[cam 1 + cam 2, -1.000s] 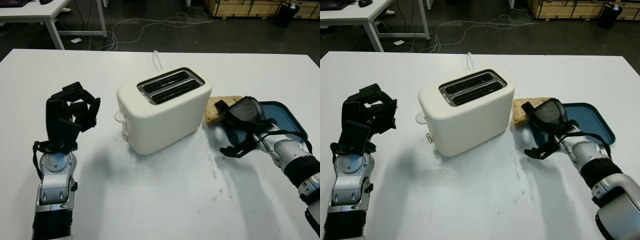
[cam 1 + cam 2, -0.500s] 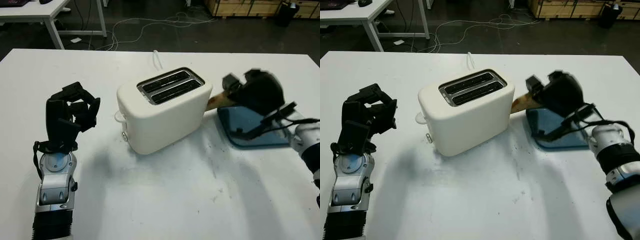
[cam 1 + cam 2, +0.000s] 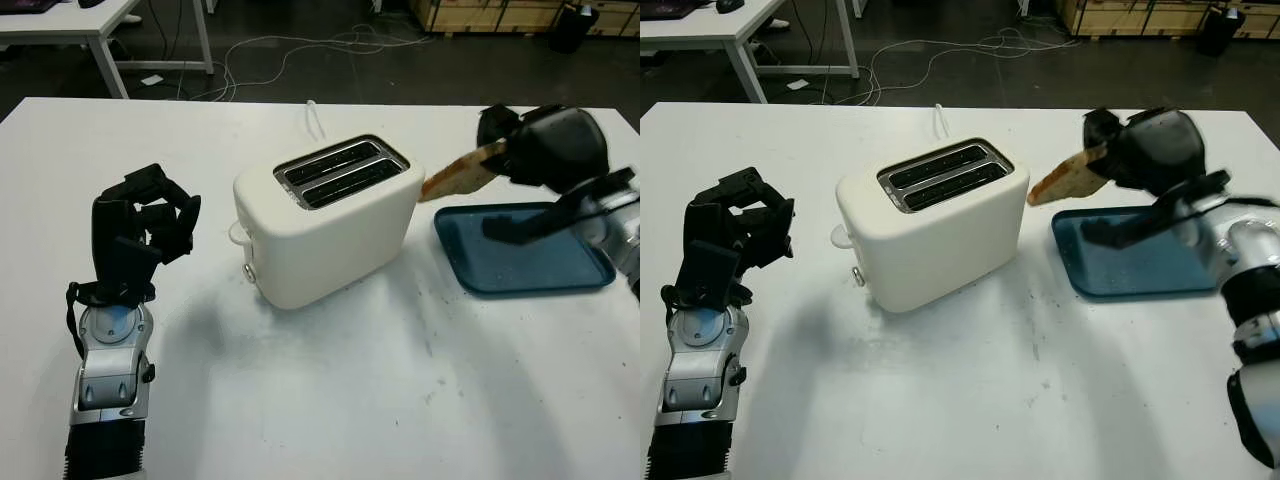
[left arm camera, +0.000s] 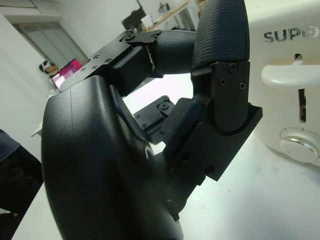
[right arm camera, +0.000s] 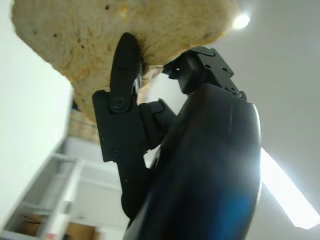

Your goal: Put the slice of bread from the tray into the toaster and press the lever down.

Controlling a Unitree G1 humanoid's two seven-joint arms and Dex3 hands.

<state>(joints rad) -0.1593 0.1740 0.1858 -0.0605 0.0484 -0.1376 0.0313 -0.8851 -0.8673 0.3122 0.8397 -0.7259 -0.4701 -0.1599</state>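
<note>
One bread slice [image 3: 462, 173] in right hand [image 3: 545, 148]; one toaster [image 3: 328, 217], two slots.

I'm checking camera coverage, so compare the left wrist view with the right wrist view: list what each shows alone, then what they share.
Left wrist view alone: the left hand, curled and holding nothing, beside the toaster with its lever up and its dial. Right wrist view alone: the right hand gripping the slice of bread, one finger pressed against it. Shared: each has its own black hand shell close up.

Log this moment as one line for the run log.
right hand: holding bread in the air above the tray, beside toaster | left hand: curled, idle left of toaster | slots: empty
</note>
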